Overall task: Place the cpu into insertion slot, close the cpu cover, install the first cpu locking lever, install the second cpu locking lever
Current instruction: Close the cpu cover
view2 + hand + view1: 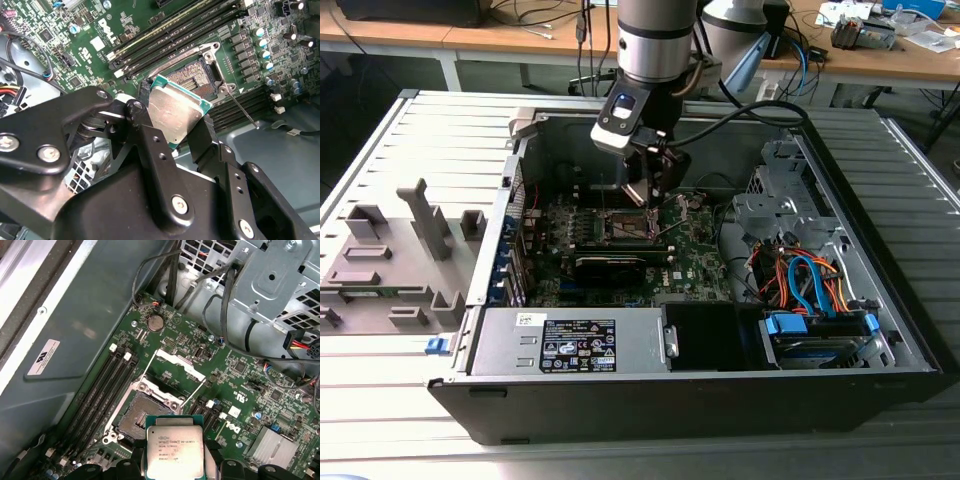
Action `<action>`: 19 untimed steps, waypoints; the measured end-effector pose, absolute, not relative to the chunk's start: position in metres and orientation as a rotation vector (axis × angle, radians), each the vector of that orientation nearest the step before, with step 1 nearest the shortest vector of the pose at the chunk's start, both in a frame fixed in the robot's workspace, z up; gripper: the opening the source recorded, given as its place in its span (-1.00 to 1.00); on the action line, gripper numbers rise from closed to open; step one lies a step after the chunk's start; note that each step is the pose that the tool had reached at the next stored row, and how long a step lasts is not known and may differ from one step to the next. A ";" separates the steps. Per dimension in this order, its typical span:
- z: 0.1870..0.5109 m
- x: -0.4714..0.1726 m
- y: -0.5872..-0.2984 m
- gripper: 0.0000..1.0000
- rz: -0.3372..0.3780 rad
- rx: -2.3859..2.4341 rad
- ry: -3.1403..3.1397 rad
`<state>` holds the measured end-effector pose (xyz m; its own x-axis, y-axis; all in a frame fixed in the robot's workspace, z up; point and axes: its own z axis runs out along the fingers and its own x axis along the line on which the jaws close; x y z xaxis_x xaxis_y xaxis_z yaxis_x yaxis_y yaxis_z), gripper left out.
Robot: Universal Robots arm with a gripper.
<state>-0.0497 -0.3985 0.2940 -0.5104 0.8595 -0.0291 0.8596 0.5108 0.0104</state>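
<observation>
Gripper [655,180] hangs inside the open pc case [720,385], right over the insertion slot [625,225]. The fingers [142,125] are clamped narrow on the cpu [175,112], one black finger on each of two opposite edges.

Cpu look, both wrist views: flat square chip w/ a silvery-grey metal top and a thin green rim showing round it. In the first wrist view the cpu [175,450] has small dark print on its top, and the gripper [175,471] holds it by the sides. In the second wrist view the top looks dull and a bit scuffed.

Cpu isn't seated. It is held just off the insertion slot [142,417], above one edge of it, and the slot's dark centre [197,80] w/ its metal rim lies bare.

Cpu cover [180,365] is swung up open on the slot's far side from the cpu: thin silvery frame w/ a big window. A thin locking lever [242,110] sticks out beside the slot, unlatched. Long black card slots [107,385] run alongside the slot on the green circuit board [235,382]. The case lies on a grey slatted worktop [380,150].
</observation>
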 end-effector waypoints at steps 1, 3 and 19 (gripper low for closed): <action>0.294 -0.050 -0.398 0.09 -0.008 1.546 2.700; 0.293 -0.050 -0.398 0.09 -0.008 1.559 2.693; 0.291 -0.050 -0.396 0.09 -0.015 1.749 2.573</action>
